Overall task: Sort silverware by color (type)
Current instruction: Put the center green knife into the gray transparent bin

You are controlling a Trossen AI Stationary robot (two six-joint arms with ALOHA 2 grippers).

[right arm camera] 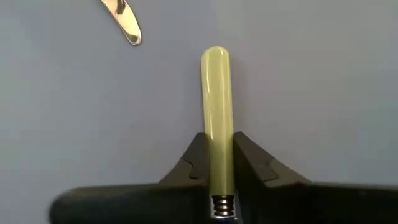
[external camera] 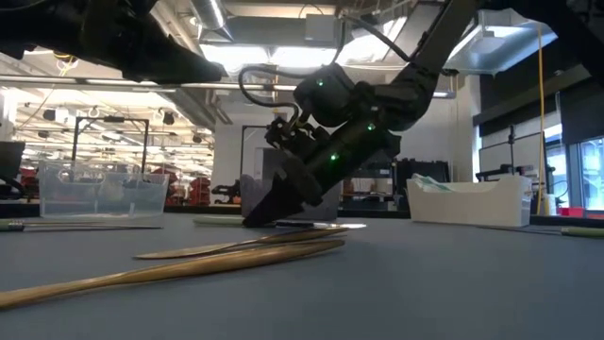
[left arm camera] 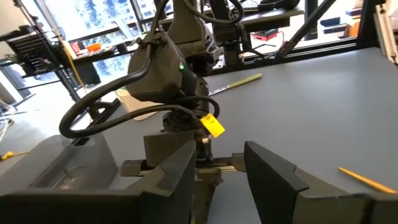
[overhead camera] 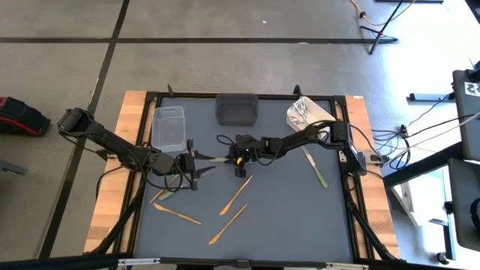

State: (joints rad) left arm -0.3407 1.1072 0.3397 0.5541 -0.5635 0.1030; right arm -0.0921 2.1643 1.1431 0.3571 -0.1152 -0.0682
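The right gripper (right arm camera: pixel 217 171) is clenching a pale green handle (right arm camera: pixel 216 106) at mid-table; the left gripper (left arm camera: pixel 217 168) is waiting, released, beside it. Silver pieces (overhead camera: pixel 301 112) are filling the far-right white tub (overhead camera: pixel 324 112); several gold pieces (overhead camera: pixel 235 196) are lying unsorted nearby.

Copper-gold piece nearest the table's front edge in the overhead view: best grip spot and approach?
Take the copper-gold utensil at mid-shaft, from straight above, with the fingers across its width. It lies flat and diagonal on the mat, slim and alone, with free mat on both long sides; its ends look thinner and harder to pinch.
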